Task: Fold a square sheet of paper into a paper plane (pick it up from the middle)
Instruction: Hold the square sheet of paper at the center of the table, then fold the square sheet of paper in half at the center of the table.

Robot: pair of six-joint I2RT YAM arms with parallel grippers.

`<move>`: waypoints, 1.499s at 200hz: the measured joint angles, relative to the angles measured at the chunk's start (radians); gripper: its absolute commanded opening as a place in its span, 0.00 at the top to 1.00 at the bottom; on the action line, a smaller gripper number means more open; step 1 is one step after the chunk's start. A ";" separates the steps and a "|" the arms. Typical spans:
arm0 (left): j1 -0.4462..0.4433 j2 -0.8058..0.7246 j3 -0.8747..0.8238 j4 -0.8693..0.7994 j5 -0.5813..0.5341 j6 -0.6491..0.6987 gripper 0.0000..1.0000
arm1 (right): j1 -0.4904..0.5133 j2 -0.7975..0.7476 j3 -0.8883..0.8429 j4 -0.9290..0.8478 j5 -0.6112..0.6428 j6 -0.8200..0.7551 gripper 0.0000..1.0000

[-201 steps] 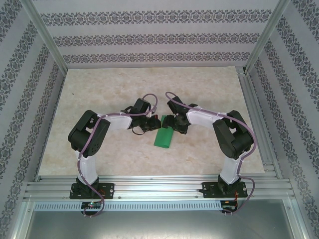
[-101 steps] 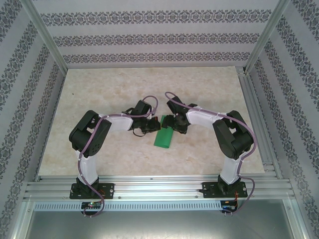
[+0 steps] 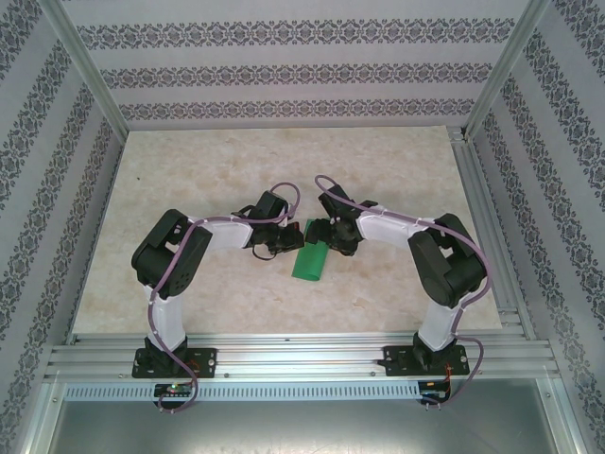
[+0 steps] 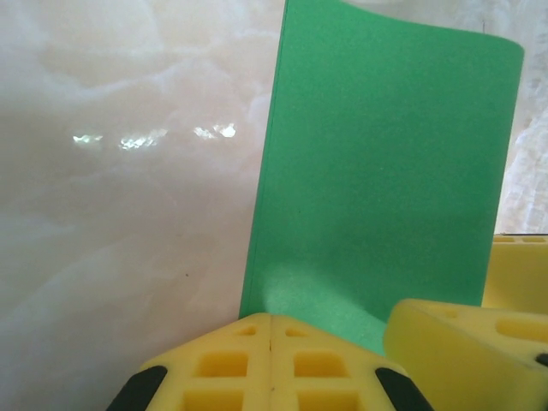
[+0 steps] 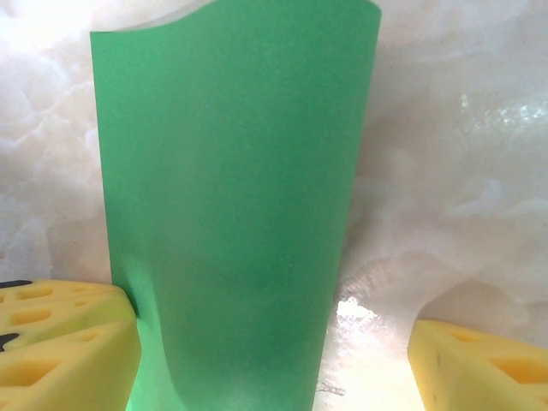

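Left of the green sheet [image 3: 312, 259], the left gripper [image 4: 270, 351] has crept a little closer to the paper's edge over the last second. Its yellow pads are pressed flat together at the sheet's far end as seen from above. Whether they nip any paper or only bear down on it cannot be told. The sheet has not shifted. It lies on the table midway between the two arms as a narrow oblong rather than a square, apparently doubled over once, with the end nearer the arm bases curling slightly off the surface. Right of the sheet, the right gripper [image 5: 274, 364] has spread its jaws a shade wider and its elbow has swung slightly outward. The pads now straddle the paper, one just beside its edge and the other well clear of it, gripping nothing. Taken together, this looks like the right arm freeing the paper while the left pins it. On that reading the first centre fold is not yet creased flat and the nose corners are still to come, so the plane is at an early stage. Under the sheet, the table [image 3: 189, 170] is a pale, glossy, marble-patterned board that throws back bright glints. Beyond and to both sides of the sheet stand walls [image 3: 284, 76] papered in grey ornamental bands. Aluminium rails [image 3: 302, 350] frame the enclosure and carry the arm bases on the side nearest the camera.
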State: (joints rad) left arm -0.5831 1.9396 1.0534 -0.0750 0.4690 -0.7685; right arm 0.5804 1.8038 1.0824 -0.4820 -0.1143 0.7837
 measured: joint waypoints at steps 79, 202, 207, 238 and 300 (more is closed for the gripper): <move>0.000 0.000 0.000 0.000 0.000 0.000 1.00 | -0.024 -0.061 -0.082 0.042 -0.035 -0.011 0.26; 0.000 0.000 0.016 -0.015 0.002 0.000 0.97 | -0.039 -0.064 -0.104 0.045 -0.066 -0.023 0.39; 0.000 0.000 0.019 -0.019 0.001 0.000 0.97 | -0.039 -0.064 -0.103 0.044 -0.066 -0.023 0.38; 0.000 0.000 0.036 -0.026 0.002 0.003 0.96 | -0.039 -0.061 -0.098 0.036 -0.062 -0.023 0.38; 0.000 -0.009 0.041 -0.040 0.003 0.008 0.87 | -0.037 -0.047 -0.075 0.007 -0.051 -0.023 0.38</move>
State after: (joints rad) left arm -0.5831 1.9308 1.0943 -0.1150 0.4725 -0.7605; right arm 0.5434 1.7573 1.0077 -0.4747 -0.1658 0.7609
